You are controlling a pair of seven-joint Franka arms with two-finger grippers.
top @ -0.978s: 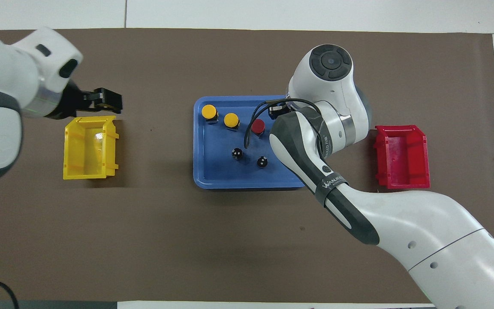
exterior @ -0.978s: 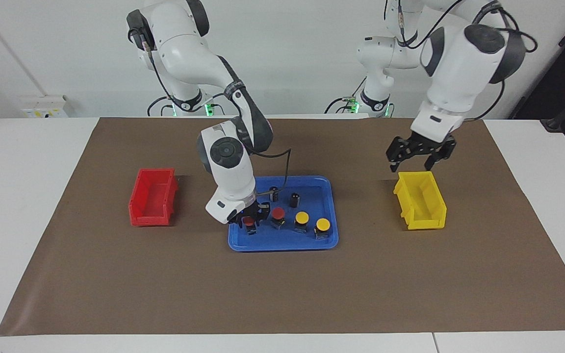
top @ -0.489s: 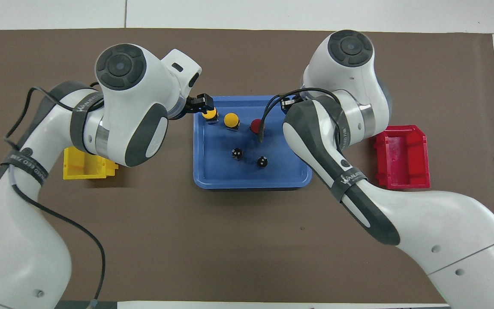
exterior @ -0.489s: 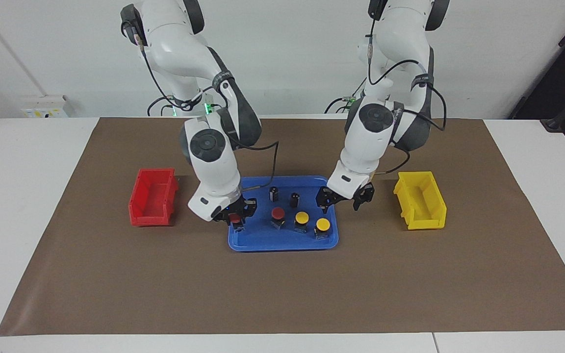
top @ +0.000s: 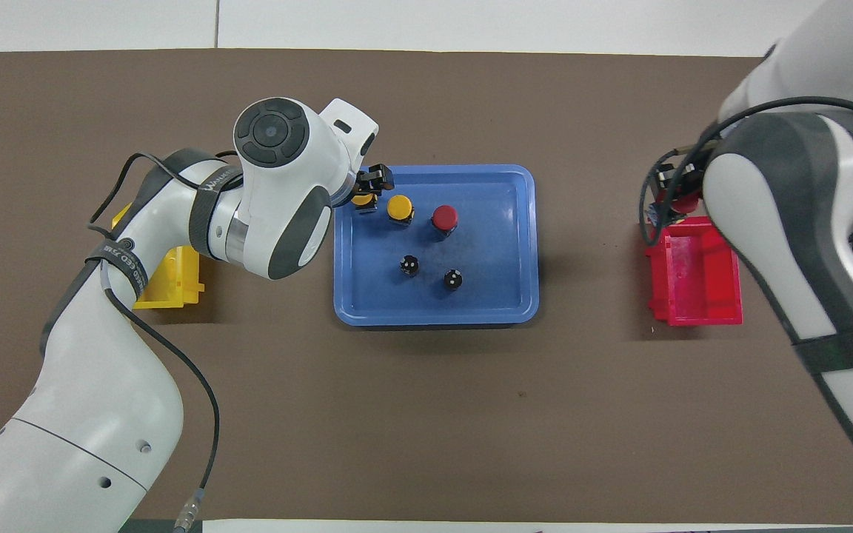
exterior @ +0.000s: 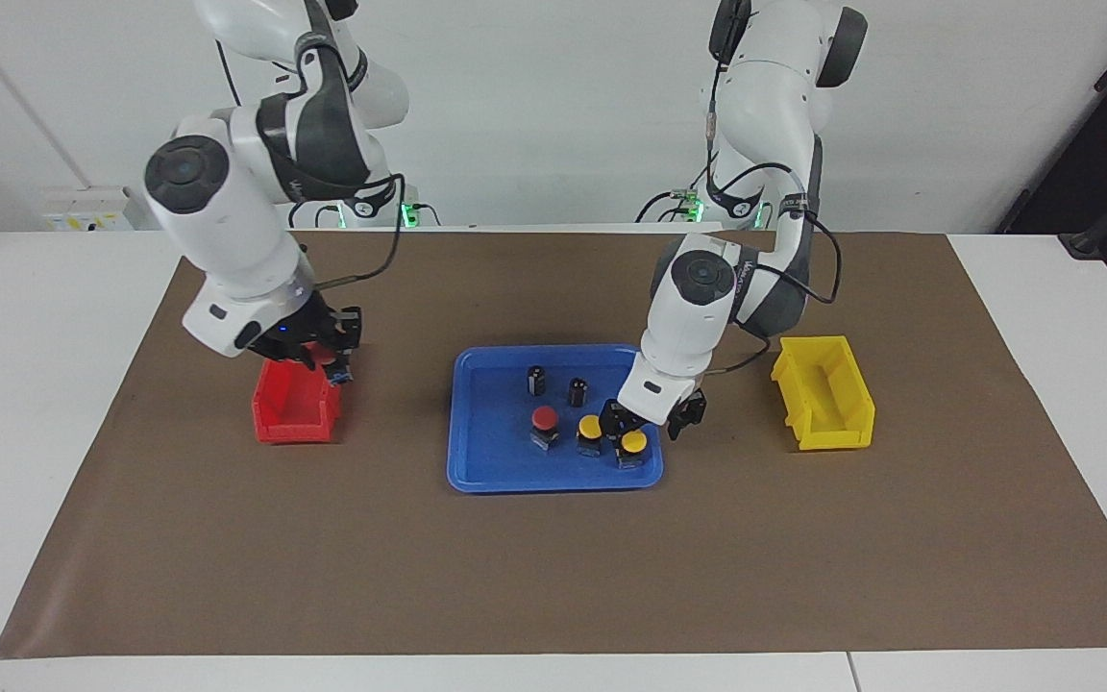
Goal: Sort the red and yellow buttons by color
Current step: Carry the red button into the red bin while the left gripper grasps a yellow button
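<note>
Right gripper [exterior: 328, 358] over the open red plastic bin [exterior: 296, 408], clenched on a red-capped push-button [exterior: 325, 354]; left gripper [exterior: 651, 415] spread around the yellow-capped push-button [exterior: 632, 443] in the blue tray [exterior: 486, 471].

Our right arm reaches out toward its own end of the tabletop, wrist bent steeply down; our right hand [exterior: 323, 358] is raised, fingers closed around a small red-capped part. Our left arm folds inward at the elbow, forearm angled down; our left hand [exterior: 645, 423] is low, fingers spread and pointing down.
</note>
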